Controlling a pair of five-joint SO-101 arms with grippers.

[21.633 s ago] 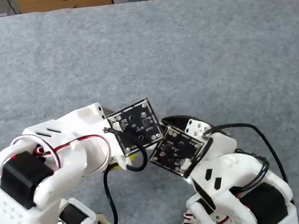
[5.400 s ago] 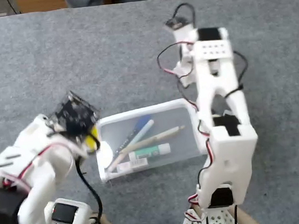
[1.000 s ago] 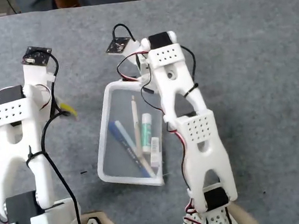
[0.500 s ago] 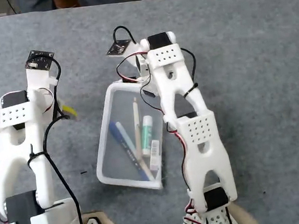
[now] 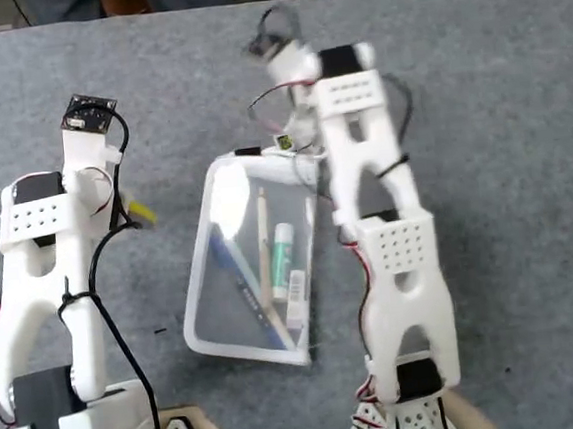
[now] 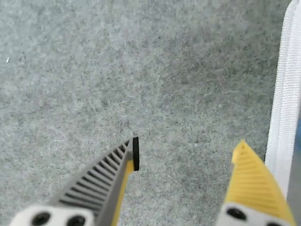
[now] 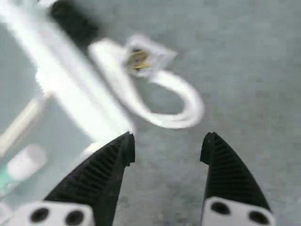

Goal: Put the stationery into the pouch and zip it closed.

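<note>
The clear pouch [image 5: 200, 282] lies flat between the two arms. Through it show a blue pen [image 5: 240, 279], a pencil [image 5: 264, 234] and a glue stick [image 5: 282, 255]. My right gripper [image 7: 169, 137] is open, just off the pouch's far corner [image 5: 300, 138]. Its black fingers [image 7: 113, 160] are apart, and the white zipper pull loop [image 7: 165, 101] lies loose on the table in front of them. My left gripper [image 6: 187, 148] hangs open above bare felt left of the pouch [image 5: 132, 210]. The pouch's white zipper band [image 6: 282, 94] is beside its yellow finger [image 6: 247, 174].
Grey felt covers the whole table [image 5: 498, 106], with open room at the back and on the right. The two arm bases stand at the near edge, on either side of the pouch.
My right arm has swung right and away from the pouch's far corner, and the zipper pull now lies free. The pouch has shifted slightly. The left arm has barely moved.
</note>
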